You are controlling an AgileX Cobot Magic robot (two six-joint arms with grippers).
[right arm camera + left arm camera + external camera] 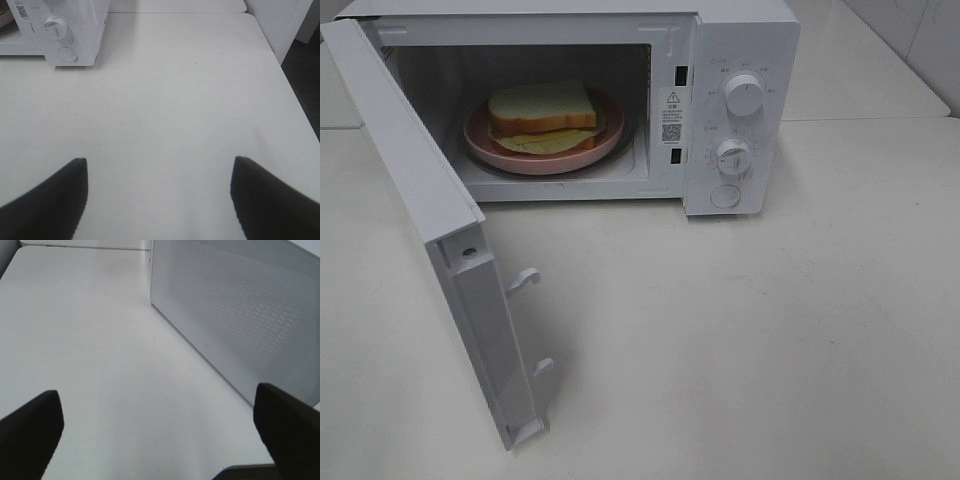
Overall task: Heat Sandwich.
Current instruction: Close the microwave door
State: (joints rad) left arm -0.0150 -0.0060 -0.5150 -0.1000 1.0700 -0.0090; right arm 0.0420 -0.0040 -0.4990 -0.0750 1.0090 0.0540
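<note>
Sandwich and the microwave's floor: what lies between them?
The round pink plate; the sandwich rests on it inside the open microwave, shown in the exterior high view.

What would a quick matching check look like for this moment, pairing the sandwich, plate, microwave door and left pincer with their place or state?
Things:
1. sandwich
2. plate
3. microwave door
4. left pincer

Places or states:
a. swung open on its hinge
b. jaws apart, holding nothing
c. resting on the plate
d. pink, inside the microwave

Pairs: 1-c, 2-d, 3-a, 4-b.
</note>
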